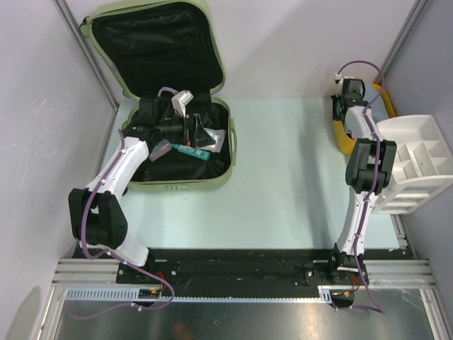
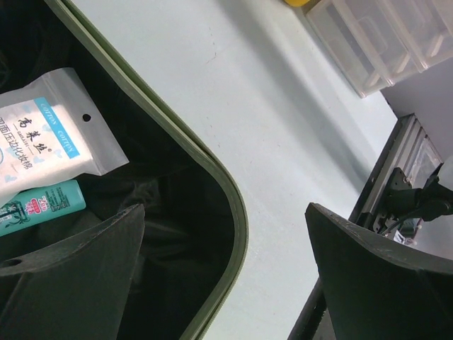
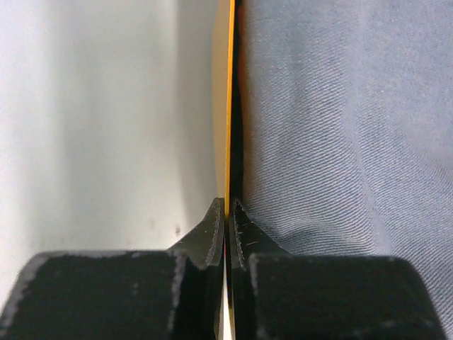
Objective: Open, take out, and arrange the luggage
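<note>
While the pale sage-green suitcase [image 1: 180,183] lies open at the far left of the table [image 1: 283,163], its black-lined lid tipped up against the back wall, the left arm bends at the elbow near its base and reaches forward and rightward into the lower shell. The left gripper [image 2: 225,212] hangs with its fingers spread wide and holds nothing. In the wrist view one finger [image 2: 71,283] sits over the black lining and the other [image 2: 375,283] over the pale tabletop, with the suitcase's green rim running between them. Just inside that rim lie a white packet printed COTTON [image 2: 49,134] and, touching its lower edge, a teal tube [image 2: 42,205].

The right arm stretches nearly straight away from its base toward the far right corner, passing just beside the white organizer tray [image 1: 417,152]. Its wrist points down at the yellow tub [image 1: 342,134]. The right gripper [image 3: 226,209] is pinched tight on the tub's thin yellow wall, which stands edge-on between the two fingertips. Blue-grey cloth [image 3: 340,142] fills the view on one side of that wall, and a plain white surface the other.
</note>
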Action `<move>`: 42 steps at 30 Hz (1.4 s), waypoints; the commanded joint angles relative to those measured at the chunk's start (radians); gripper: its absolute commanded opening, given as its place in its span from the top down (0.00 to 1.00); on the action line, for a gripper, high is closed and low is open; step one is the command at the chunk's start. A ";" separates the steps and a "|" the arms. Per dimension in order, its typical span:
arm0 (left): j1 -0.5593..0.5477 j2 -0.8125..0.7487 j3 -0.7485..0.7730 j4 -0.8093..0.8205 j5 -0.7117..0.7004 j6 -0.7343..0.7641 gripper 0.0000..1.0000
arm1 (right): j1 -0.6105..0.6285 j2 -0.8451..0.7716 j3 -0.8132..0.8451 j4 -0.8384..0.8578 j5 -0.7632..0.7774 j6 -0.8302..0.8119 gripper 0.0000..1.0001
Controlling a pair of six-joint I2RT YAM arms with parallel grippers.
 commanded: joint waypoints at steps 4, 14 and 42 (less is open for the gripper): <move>0.010 -0.054 -0.007 0.014 0.002 0.027 0.00 | -0.042 0.024 0.096 0.167 0.116 -0.023 0.88; 0.010 -0.071 0.002 0.014 0.028 0.059 0.00 | -0.015 -0.197 0.087 -0.002 -0.019 -0.015 0.27; 0.010 -0.197 -0.100 0.014 0.072 0.094 0.00 | -0.191 -0.671 -0.318 -0.525 -0.178 -0.209 0.33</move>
